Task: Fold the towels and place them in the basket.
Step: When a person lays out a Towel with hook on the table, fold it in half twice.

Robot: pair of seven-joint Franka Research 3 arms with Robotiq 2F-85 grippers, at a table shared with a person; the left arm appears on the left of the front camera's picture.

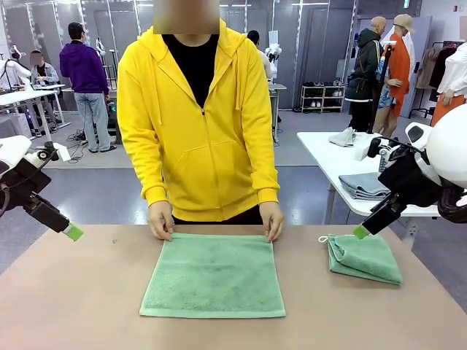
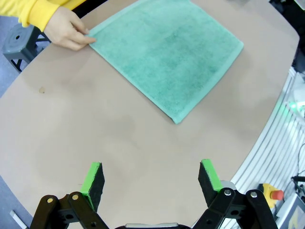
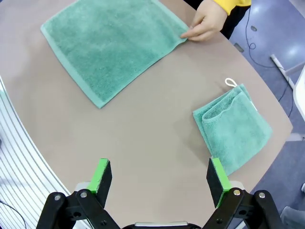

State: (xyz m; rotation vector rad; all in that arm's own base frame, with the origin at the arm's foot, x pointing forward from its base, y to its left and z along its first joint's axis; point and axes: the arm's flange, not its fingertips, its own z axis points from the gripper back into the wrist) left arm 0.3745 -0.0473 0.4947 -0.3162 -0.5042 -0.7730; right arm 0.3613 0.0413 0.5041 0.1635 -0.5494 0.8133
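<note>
Front camera looks across the beige tabletop (image 1: 73, 292); both wrist cameras look steeply down from close above, sharing the spread mint-green terry towel (image 2: 162, 52).

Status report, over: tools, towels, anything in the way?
Open, empty: left tool, right tool, above table. At centre, flat towel, person's hands on far corners. At right, folded towel. Those hands may block a grasp.

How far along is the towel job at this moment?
Done: the folded towel lies on the table, right side. In hand: the person's hands pinch the far corners of the flat towel; left tool and right tool hang open, empty. Left: fold that one, then both go into the basket.
</note>
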